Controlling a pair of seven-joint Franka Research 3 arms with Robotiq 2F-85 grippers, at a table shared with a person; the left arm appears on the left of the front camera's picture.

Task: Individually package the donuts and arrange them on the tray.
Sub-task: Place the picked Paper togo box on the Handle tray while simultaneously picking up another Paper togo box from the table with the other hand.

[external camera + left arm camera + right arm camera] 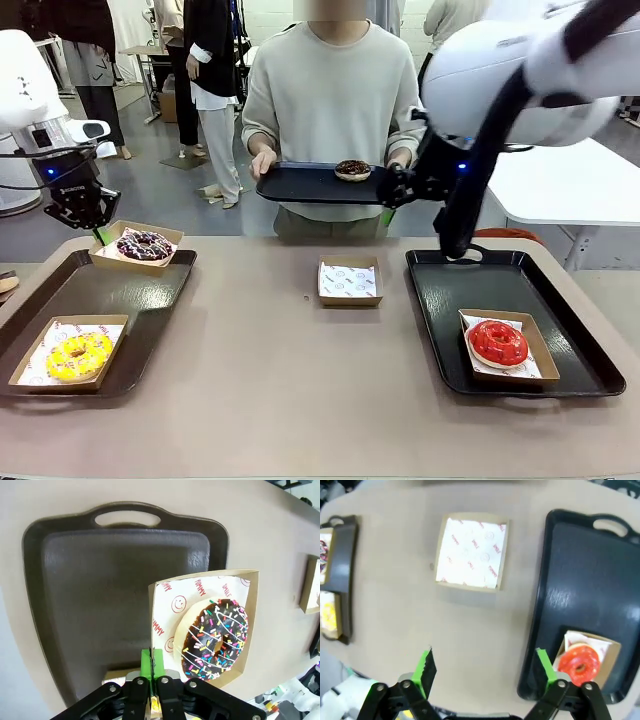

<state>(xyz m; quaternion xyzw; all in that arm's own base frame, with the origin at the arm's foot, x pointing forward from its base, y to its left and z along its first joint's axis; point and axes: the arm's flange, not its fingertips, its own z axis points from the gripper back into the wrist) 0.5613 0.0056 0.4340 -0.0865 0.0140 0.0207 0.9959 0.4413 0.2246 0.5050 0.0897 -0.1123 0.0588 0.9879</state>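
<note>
Left gripper point(151, 662) clamping edge of paper box point(165, 587), pads pressing together on it. Box carrying purple donut point(216, 639), sitting over far end of left tray point(150, 300); resting or lifted, cannot tell. Yellow donut point(79, 355) lying boxed at near end of same tray. Red donut point(497, 342) lying boxed on right tray point(440, 300). Right gripper point(485, 662) hovering above table point(300, 400), fingers wide apart, gripping nothing. Person holding third tray point(300, 187) carrying brown donut point(352, 169). Empty box point(349, 280) lying mid-table.
</note>
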